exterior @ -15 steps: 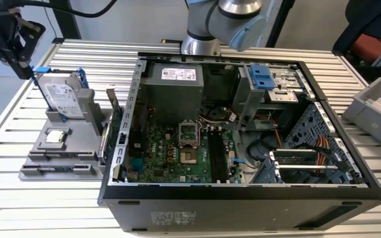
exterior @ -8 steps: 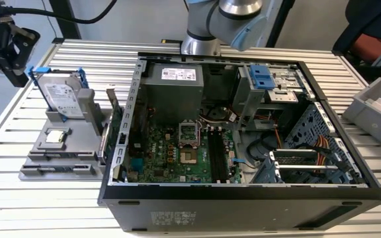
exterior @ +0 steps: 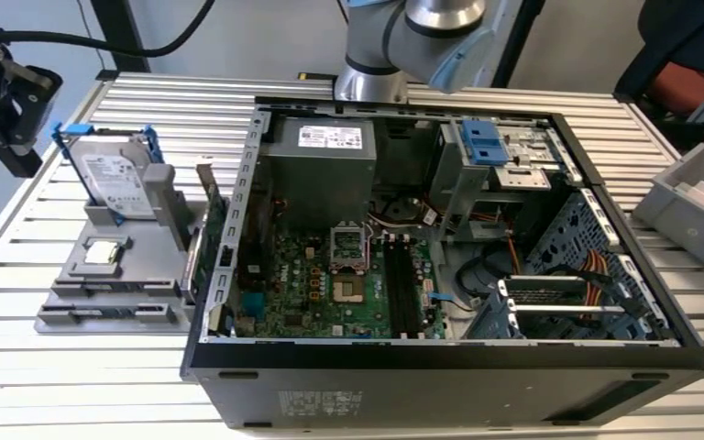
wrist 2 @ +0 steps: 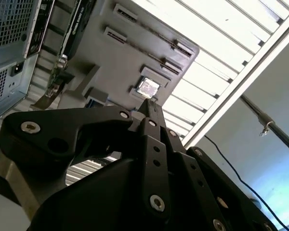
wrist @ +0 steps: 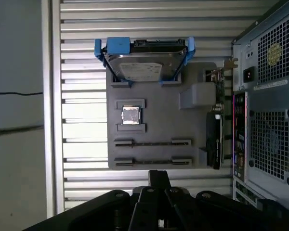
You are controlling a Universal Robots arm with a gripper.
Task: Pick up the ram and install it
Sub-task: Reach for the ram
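First wrist view has the gripper (wrist: 159, 177) pinched shut on nothing near the grey holder (wrist: 168, 120), where the ram (wrist: 152, 143) seems to stand edgewise in a slot, probably light, stiff, fragile, best pinched across its top edge mid-length.

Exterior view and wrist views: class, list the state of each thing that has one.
Case: open, lying on its side.
Hard drive: upright in tray.
Chip: flat in tray.
Ram: on edge in tray, not picked up.
Card: on edge in tray.
Gripper: shut, empty.
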